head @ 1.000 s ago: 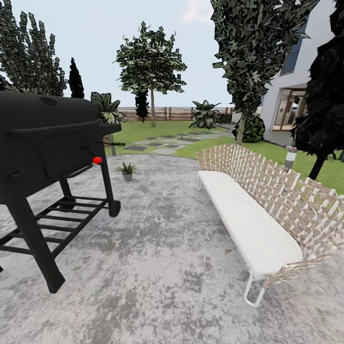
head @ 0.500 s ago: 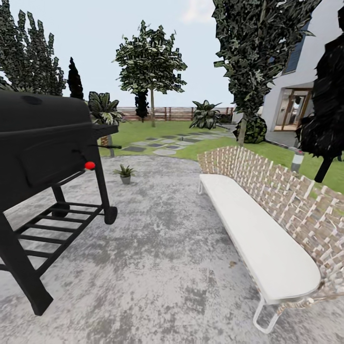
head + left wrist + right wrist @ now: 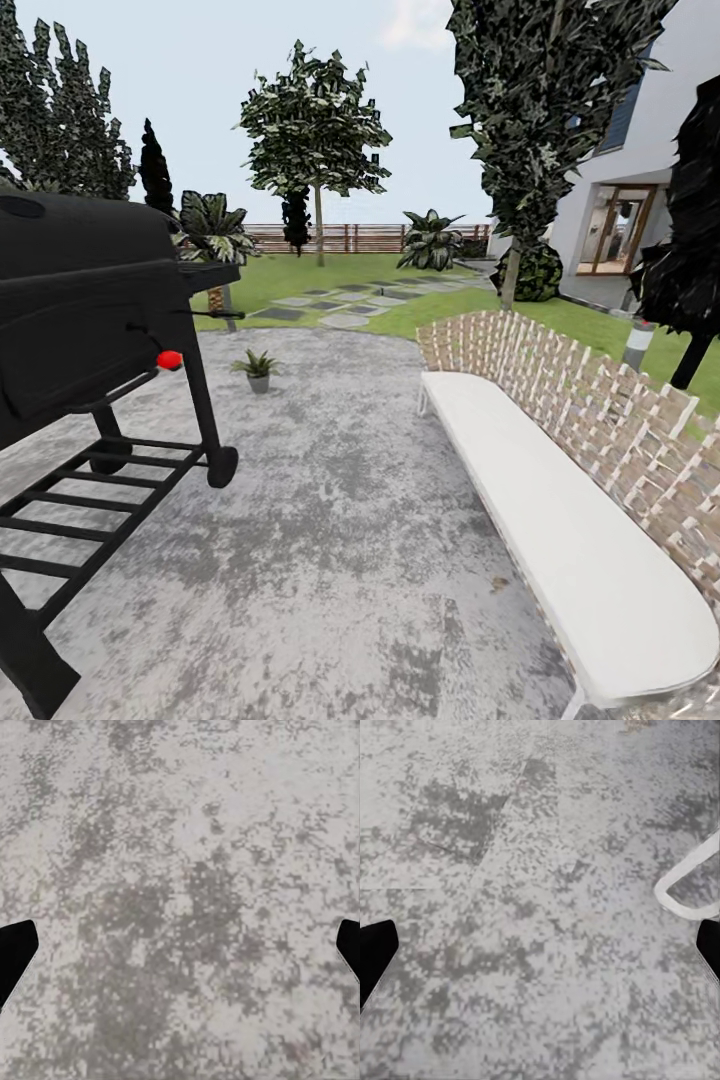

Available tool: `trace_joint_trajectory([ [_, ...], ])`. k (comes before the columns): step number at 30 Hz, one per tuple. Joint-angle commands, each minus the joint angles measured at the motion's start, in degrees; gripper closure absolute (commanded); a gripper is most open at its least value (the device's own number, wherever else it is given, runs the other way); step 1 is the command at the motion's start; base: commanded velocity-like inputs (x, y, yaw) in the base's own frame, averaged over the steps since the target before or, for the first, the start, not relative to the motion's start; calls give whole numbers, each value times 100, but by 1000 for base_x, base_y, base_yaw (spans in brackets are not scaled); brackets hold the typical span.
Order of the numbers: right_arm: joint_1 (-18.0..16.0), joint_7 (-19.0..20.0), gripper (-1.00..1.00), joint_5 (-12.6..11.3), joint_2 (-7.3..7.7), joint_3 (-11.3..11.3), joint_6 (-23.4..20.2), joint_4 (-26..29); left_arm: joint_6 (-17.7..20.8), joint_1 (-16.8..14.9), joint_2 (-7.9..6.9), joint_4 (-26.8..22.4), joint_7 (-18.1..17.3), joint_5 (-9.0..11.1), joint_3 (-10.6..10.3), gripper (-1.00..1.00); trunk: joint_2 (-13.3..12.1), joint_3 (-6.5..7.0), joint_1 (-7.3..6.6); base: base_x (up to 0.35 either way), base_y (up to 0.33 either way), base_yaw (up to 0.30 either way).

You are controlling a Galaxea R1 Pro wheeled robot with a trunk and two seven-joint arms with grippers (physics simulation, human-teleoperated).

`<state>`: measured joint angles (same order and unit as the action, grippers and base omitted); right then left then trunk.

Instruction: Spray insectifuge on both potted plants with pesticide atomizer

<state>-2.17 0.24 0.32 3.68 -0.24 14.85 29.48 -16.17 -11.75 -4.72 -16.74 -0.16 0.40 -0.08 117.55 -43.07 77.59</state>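
One potted plant [image 3: 258, 366], a small rosette of pointed green leaves in a tiny grey pot, stands on the round grey patio [image 3: 340, 520] ahead and a little left, past the grill's corner. The pesticide atomizer is out of view. In the left wrist view my left gripper [image 3: 180, 952] hangs open over bare speckled paving, its dark fingertips [image 3: 15, 956] at the picture's edges. My right gripper [image 3: 540, 952] is open too, over paving, with a white tubular bench leg [image 3: 686, 889] close by.
A big black grill [image 3: 80, 300] on a wheeled frame, with a red knob [image 3: 169, 360], stands close at the left. A long white bench [image 3: 560, 510] with a woven back runs along the right. Lawn, stepping stones [image 3: 340, 300], a slat fence and trees lie beyond; a house [image 3: 640, 200] is at the right.
The whole head view has shifted: the camera has moved forward. The grill now sits further left and lower in the picture, and the bench looms larger. Nothing in the scene moved itself.
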Motion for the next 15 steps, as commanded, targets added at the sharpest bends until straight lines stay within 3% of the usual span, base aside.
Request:
trace_joint_trajectory([
  [1, -3, 3, -100, 3, -4, -2, 18, -4, -18, -5, -1, 4, -2, 4, -1, -100, 2, -6, 3, 337, 0, 0],
  [15, -3, 8, -100, 3, 1, 4, 187, 23, -20, -3, -2, 4, -2, 4, -1, -100, 2, -6, 3, 338, 0, 0],
])
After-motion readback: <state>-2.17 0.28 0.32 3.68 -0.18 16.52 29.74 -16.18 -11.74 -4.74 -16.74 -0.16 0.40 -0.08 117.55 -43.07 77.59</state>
